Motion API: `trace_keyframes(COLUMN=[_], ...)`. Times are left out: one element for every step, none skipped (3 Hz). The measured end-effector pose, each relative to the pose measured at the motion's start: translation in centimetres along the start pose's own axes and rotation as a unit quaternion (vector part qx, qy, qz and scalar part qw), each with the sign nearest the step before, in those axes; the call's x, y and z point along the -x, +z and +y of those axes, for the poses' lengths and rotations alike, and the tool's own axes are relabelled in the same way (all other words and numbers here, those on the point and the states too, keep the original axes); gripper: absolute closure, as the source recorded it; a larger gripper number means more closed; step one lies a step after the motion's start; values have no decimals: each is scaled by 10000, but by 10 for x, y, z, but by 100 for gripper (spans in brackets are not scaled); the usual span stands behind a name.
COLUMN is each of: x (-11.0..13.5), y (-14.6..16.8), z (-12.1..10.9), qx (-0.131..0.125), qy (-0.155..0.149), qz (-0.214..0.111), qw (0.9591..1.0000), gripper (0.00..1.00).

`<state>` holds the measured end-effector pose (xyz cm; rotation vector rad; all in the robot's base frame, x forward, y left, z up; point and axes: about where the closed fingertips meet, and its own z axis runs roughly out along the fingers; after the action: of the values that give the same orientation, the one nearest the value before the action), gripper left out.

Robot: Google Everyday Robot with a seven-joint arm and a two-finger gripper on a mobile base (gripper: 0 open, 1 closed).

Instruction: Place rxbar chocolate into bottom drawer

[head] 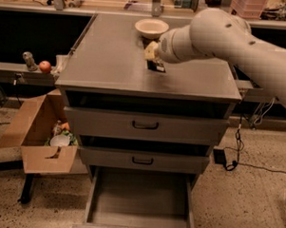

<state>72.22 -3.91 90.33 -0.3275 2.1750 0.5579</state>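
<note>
Hovering gripper (155,62) holding dark-wrapped rxbar chocolate (158,68) above grey metal counter (107,62), leaving open grey bottom drawer (139,196) waiting.

One high front view, tilted down on the cabinet (107,62), fairly near, claw (155,59) at its top

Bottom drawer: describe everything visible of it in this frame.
The bottom drawer is the lowest of three in the grey cabinet and stands pulled out toward the camera. It looks like grey metal, with a wide flat floor and low side walls. The picture's edge cuts its front. No object shows on its floor. The gripper is up at the cabinet top.
</note>
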Motion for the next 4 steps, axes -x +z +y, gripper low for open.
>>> trace_keyframes(x=[-44,-54,-53,-59], y=[-23,-48,-48,-45], z=[13,33,33,35], qx=[904,1360,1358,1417], qy=[240,216,216,76], qz=[475,515,509,579], qw=[9945,9891,9892,9882], gripper=[100,100,100,100])
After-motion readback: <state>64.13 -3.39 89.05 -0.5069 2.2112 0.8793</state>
